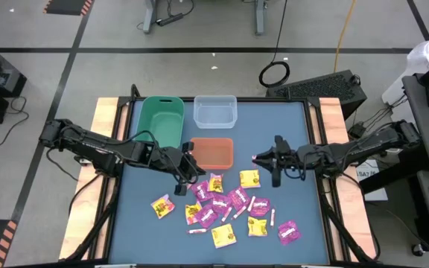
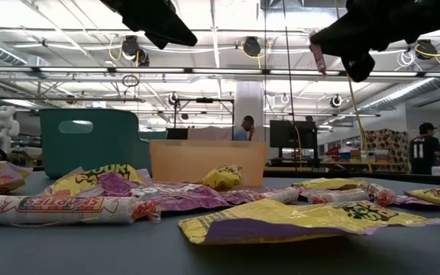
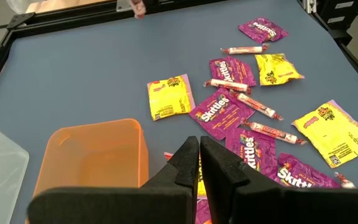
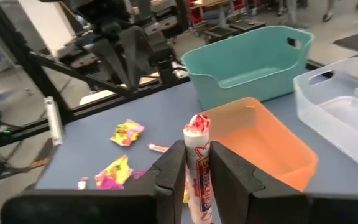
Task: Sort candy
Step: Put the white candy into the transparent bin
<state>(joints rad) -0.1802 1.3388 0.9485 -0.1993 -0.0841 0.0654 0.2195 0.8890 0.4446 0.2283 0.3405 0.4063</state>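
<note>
The right claw (image 4: pixel 194 180) is clenched on a thin pale pink-white stick candy (image 4: pixel 197 165), gripped high on its length so the twisted wrapper end stands up between the fingers. From above, this claw (image 1: pixel 258 158) hovers off the blue bench (image 1: pixel 289 126), just beside the shallow orange plastic bin (image 1: pixel 213 152), and its wrist view looks straight over that bin's open mouth. I judge the stick is meant for the orange bin; it is carried high so it clears the rim before being let go.

The left claw (image 3: pixel 199 163) is pressed shut with nothing between its fingers, hanging near the other side of the orange bin (image 3: pixel 95 158), above the edge of the candy heap. It looks parked there, ready for the next pick.

The remaining candy lies loose on the bench in front of the bins: yellow square packets (image 1: pixel 223 235), magenta-pink square packets (image 1: pixel 289 232) and more pale sticks (image 1: pixel 272 217), some overlapping. The teal tub (image 1: pixel 162 119) and the clear plastic tub (image 1: pixel 215 112) stand behind; both appear empty from above.
</note>
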